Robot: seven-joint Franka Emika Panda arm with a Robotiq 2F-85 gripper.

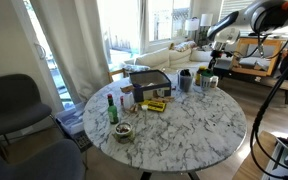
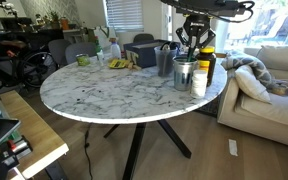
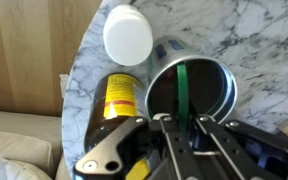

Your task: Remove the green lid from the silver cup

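Gripper [image 3: 182, 126] hangs directly over the silver cup [image 3: 227, 92], jaws pinched onto the green lid [image 3: 181, 85]. The lid stands on edge in the cup's mouth, so it looks like a straight-up lift.

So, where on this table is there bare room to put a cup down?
Free: the wide marble patch between the small bowl and the table rim opposite it. Crowded: the edge where the silver cup, the white bottle and the gripper stand, and around the green bottle.
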